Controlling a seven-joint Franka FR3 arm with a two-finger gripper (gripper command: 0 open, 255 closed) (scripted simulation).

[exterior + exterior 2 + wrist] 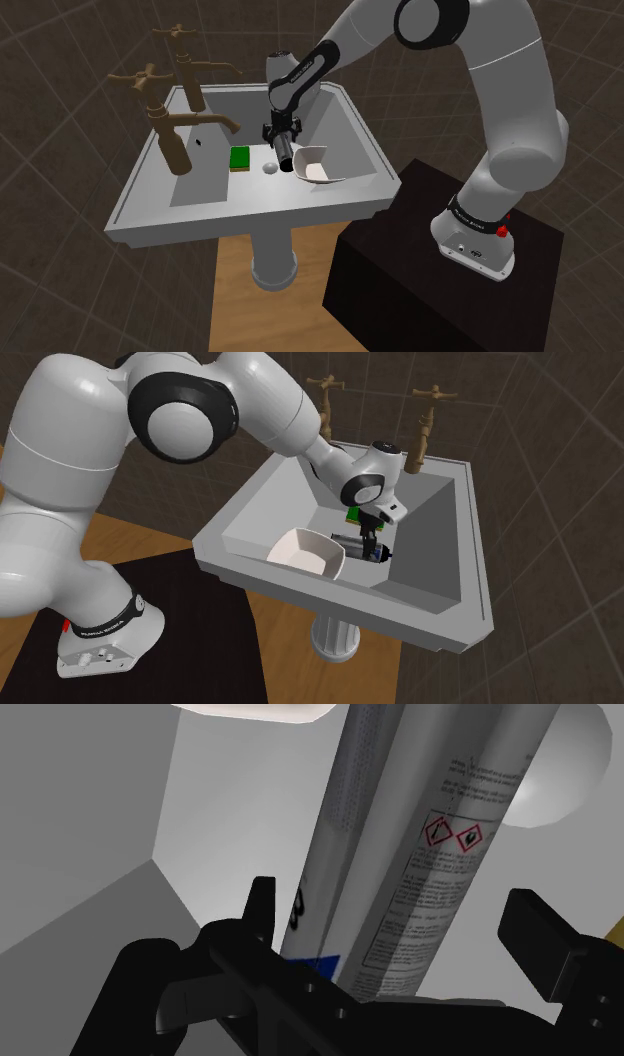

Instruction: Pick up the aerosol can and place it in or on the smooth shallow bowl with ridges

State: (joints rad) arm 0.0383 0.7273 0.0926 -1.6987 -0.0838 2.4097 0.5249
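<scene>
The aerosol can is a silvery cylinder with small print and red hazard diamonds. It lies on its side in the sink basin, right beside the white shallow bowl. My gripper hangs straight down over the can. It is open, with one black finger on each side of the can and a gap left on both sides. In the second exterior view the gripper stands over the can, with the bowl at the can's other end.
A green sponge lies near the round drain. Two brown taps rise from the grey sink's rim at the shoulder view's left. My black stand adjoins the sink.
</scene>
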